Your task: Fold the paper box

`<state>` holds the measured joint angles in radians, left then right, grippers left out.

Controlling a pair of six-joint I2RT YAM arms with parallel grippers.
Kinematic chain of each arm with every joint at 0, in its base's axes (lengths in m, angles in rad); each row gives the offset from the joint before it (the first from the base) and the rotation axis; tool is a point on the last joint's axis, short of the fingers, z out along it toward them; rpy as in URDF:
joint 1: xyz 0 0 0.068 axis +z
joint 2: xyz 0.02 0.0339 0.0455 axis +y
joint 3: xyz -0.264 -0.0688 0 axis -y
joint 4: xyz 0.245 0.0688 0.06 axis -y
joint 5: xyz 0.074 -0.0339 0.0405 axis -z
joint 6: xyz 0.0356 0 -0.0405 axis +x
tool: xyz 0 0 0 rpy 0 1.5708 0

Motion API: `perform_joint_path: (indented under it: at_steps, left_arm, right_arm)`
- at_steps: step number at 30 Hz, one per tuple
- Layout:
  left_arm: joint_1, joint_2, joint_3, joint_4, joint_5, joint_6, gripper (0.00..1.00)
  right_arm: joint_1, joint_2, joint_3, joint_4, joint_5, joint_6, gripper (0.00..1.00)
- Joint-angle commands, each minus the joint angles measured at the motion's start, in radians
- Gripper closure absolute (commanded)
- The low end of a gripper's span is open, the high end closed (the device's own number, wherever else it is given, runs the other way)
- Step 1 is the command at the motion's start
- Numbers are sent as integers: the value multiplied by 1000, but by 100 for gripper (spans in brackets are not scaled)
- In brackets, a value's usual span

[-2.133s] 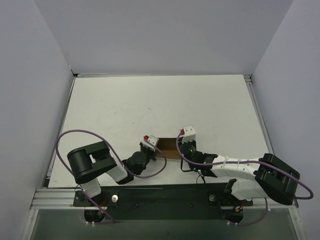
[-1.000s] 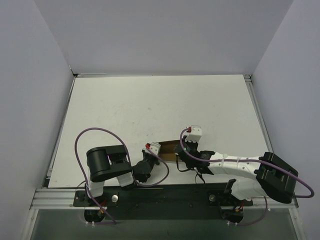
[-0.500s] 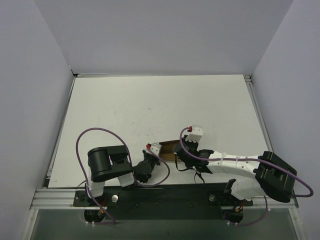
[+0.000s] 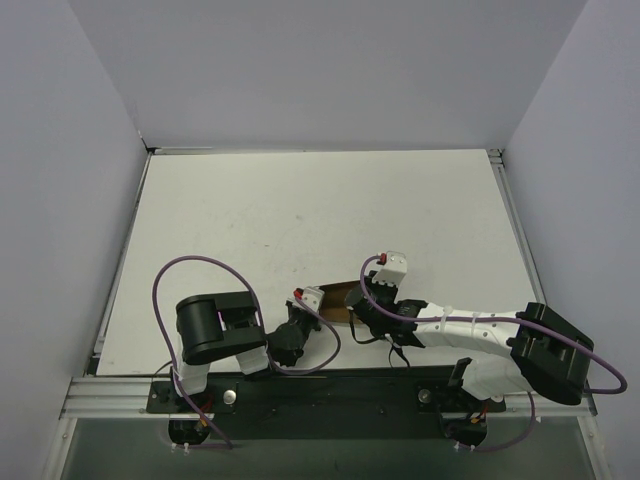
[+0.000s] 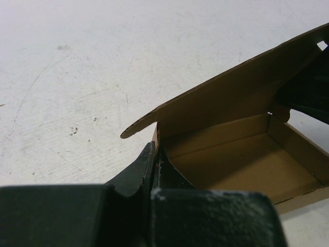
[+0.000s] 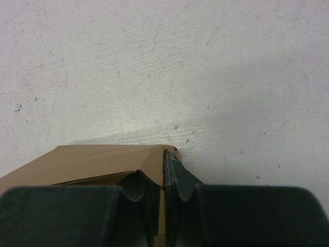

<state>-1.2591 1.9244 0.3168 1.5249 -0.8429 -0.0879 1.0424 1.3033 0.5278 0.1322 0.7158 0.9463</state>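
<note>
Two edges pinched (opposite) | left tool (image 5: 154, 154), right tool (image 6: 165, 170) on paper box (image 5: 241, 159) | table (image 5: 103, 62) beyond

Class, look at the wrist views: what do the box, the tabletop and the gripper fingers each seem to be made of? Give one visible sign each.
The paper box: thin brown cardboard, matte; raw cut edges and creased folds.
The table: hard white board, possibly laminate, matte with fine scratches and specks.
The fingers of the right gripper: dark, seemingly plastic, slightly rough; blurred, so uncertain.
</note>
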Motion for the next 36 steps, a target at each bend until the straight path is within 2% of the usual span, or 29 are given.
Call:
perform_joint_path:
  at_steps: [1, 36]
  left_arm:
    - [-48, 65, -10, -17, 151, -13, 100]
    - [-62, 67, -5, -19, 140, 2, 100]
  right_arm:
    - [28, -10, 46, 73, -41, 65, 100]
    - [28, 45, 70, 121, -58, 82, 100]
